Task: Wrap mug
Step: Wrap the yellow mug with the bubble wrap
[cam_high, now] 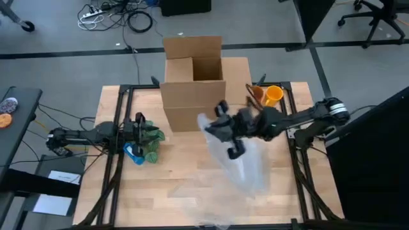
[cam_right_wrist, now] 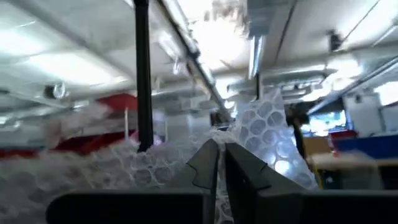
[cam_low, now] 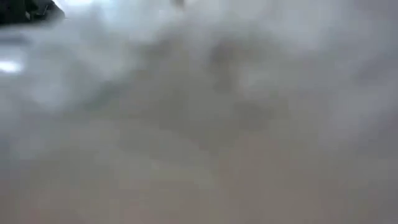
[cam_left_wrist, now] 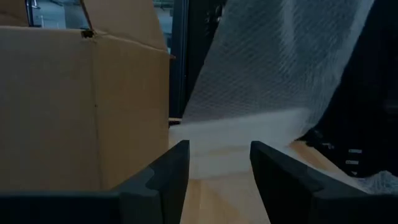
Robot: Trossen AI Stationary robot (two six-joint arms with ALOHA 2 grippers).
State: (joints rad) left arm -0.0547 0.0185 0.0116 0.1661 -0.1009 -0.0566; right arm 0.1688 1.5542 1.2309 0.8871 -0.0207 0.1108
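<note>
The right gripper [cam_high: 211,131], fingers pinched on the bubble wrap [cam_high: 246,163], lifts it over the counter [cam_high: 185,185] before the cardboard box [cam_high: 192,83], while the left gripper [cam_high: 153,137], fingers wide, waits by the green object [cam_high: 152,145].

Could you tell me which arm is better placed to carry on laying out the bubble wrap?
The right arm, probably: its gripper is shut on the bubble wrap, lifting it above the table. The left gripper waits open near the table's left edge.
</note>
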